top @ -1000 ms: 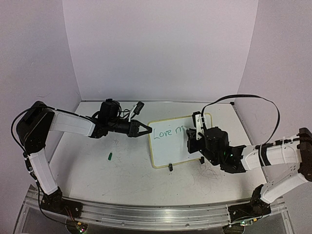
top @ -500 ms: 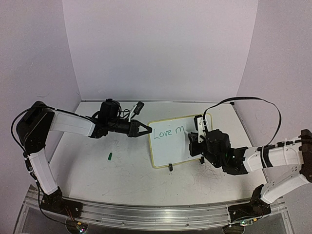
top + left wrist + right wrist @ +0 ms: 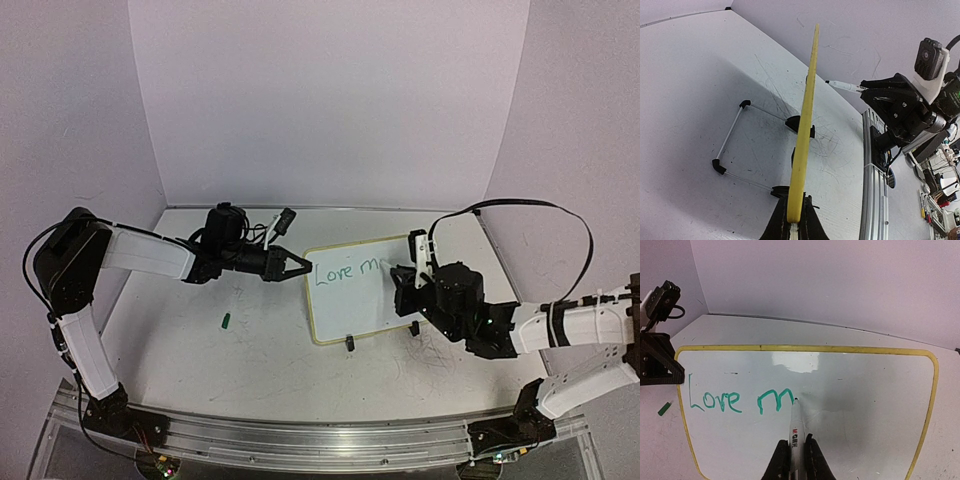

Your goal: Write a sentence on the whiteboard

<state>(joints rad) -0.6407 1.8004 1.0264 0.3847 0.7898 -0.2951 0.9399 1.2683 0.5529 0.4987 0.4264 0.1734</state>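
Note:
The whiteboard (image 3: 355, 295) stands tilted on two black clip feet at the table's middle, yellow-framed, with "Love m" in green on it (image 3: 735, 400). My left gripper (image 3: 298, 266) is shut on the board's left edge; in the left wrist view the yellow frame (image 3: 805, 125) runs edge-on from between my jaws (image 3: 796, 220). My right gripper (image 3: 795, 452) is shut on a white marker (image 3: 796, 427). The marker's tip touches the board at the end of the "m". In the top view the right gripper (image 3: 402, 285) is at the board's right part.
A small green marker cap (image 3: 227, 321) lies on the table left of the board. A wire stand (image 3: 732, 137) shows behind the board in the left wrist view. Lavender walls close the back and sides. An aluminium rail (image 3: 320, 440) runs along the near edge.
The right arm has shifted a little to the right along the board, finishing the "m". The left arm and the board have not moved.

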